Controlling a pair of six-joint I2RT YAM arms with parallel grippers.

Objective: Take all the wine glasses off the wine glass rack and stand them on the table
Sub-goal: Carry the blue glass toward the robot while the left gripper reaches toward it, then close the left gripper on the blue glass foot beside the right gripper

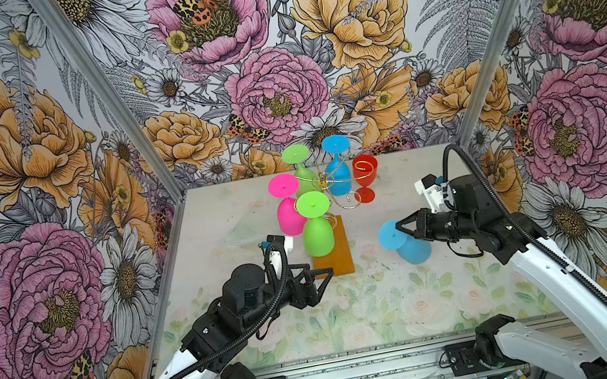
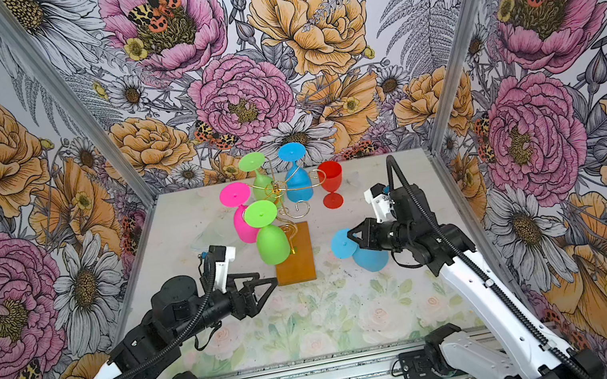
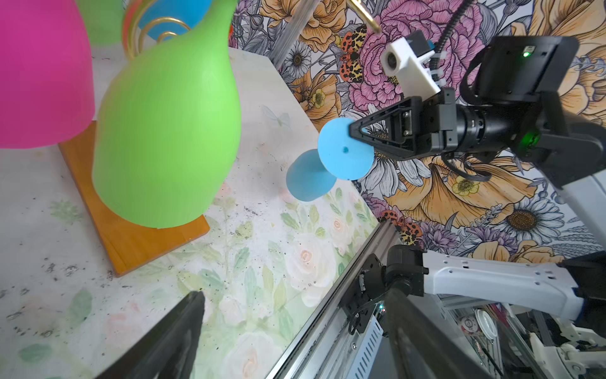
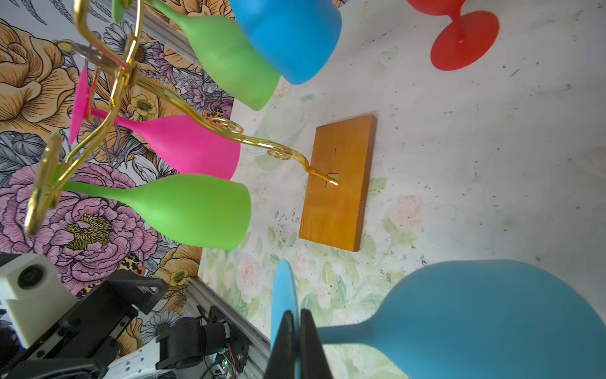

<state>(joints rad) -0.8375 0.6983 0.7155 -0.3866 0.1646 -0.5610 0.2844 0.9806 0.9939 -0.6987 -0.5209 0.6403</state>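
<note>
1. Nearest: left gripper (image 1: 325, 273) sits well above the desk (image 1: 378, 312), tips lined up from above with the front corner of the rack's base. Jaws are spread w/ nothing btwn them, so it's empty.
2. A bit further in, on the right: right gripper (image 1: 399, 226) is clamped on the rim of the foot disc of the blue wine glass (image 1: 413, 249). That glass is off the wine glass rack and sits apart to its right. It's tilted, foot up, bowl down by the desk. Can't tell if the bowl touches.
3. Handling (my read): matte coloured plastic or silicone, so prob. light, not brittle, maybe a bit flexy.
   - A pinch on the thin disc leaves the bowl free to swing or twist out.
   - The stem just under the foot looks the firmer hold.
   - The bowl looks too wide for the jaws.
4. Mid: wine glass rack (image 1: 329, 188) is a gold wire tree on an amber base (image 1: 343, 255).
   - Near green glass (image 1: 318, 236) hangs bowl-down over the base, close to the left gripper.
   - Pink glass (image 1: 290, 218) hangs just behind it, to the left.
5. Behind those: far green glass (image 1: 301, 172) and far blue glass (image 1: 339, 182) hang on the rear arms. A bare curled arm (image 1: 352, 201) points right, a snag risk for sideways pulls.
6. Farthest: red glass (image 1: 366, 177) stands upright on the desk just right of the rack, well apart from the held glass.
</note>
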